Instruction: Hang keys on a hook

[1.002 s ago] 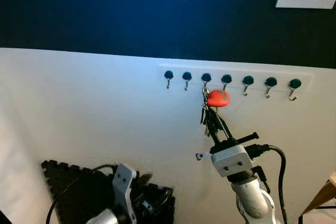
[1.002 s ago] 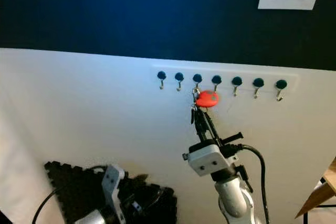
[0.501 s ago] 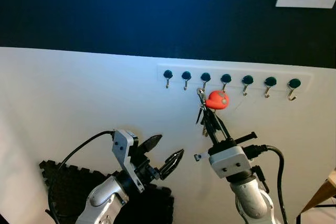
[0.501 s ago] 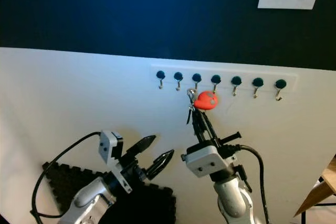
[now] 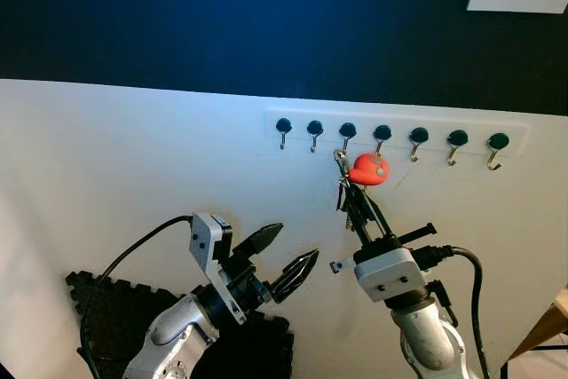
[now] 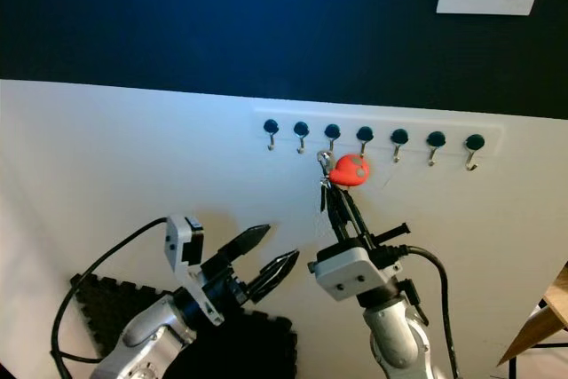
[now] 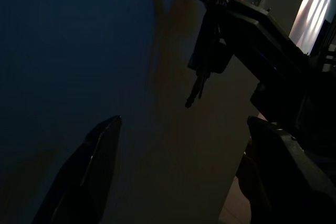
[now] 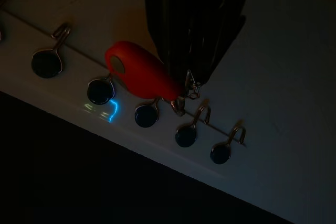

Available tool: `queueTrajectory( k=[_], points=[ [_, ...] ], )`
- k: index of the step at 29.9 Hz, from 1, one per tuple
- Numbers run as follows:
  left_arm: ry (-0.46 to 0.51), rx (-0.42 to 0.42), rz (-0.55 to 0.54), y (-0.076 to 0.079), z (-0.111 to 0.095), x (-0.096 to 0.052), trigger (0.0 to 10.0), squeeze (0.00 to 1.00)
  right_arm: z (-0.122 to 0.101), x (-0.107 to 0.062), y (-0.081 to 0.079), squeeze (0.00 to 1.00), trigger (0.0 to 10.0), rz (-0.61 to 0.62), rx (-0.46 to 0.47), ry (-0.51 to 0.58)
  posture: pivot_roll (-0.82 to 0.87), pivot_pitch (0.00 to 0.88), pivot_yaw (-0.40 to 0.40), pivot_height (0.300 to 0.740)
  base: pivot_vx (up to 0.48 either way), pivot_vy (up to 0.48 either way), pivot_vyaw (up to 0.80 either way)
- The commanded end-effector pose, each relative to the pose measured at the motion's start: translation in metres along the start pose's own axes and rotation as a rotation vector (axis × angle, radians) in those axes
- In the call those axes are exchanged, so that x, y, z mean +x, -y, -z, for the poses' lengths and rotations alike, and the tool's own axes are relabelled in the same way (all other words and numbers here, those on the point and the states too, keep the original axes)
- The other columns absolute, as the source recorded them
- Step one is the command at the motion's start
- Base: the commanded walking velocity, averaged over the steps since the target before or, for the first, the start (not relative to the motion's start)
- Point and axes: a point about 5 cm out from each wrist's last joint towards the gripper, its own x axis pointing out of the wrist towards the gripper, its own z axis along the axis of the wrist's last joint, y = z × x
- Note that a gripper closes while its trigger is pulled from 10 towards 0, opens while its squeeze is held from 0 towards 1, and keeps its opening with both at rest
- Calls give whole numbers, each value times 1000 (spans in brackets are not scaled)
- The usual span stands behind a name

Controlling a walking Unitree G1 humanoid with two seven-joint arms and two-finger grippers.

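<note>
**Keys held up at the hook rail**

The left gripper (image 5: 282, 252) is raised before the white wall (image 5: 133, 157), its fingers spread wide and holding nothing. To its right, the right gripper (image 5: 357, 206) clamps the keys (image 5: 348, 194) with their red fob (image 5: 368, 168) just under the rail of hooks (image 5: 390, 138), by the third hook (image 5: 346, 135) from the rail's left end
</note>
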Motion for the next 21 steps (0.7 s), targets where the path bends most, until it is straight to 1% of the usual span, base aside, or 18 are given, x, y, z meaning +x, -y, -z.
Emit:
queueTrajectory(
  k=[1,5,11,15,21],
  points=[
    [-5,17,23,2,-5,1,10000,0,-2,2,-2,0,10000,2,9,9,37,40,20,740,0,0,0],
    [9,10,22,1,-8,2,10000,0,-2,7,-1,0,10000,17,13,9,35,39,22,740,0,0,0],
    [7,6,26,1,-8,2,10000,0,-1,8,0,0,10000,29,6,-6,37,36,20,740,0,0,0],
    [4,6,27,1,-8,2,10000,0,3,9,3,0,10000,46,-3,-38,36,33,22,740,0,0,0],
    [2,4,26,1,-8,2,10000,0,8,8,2,0,10000,46,-3,-83,37,32,22,740,0,0,0]
  ],
)
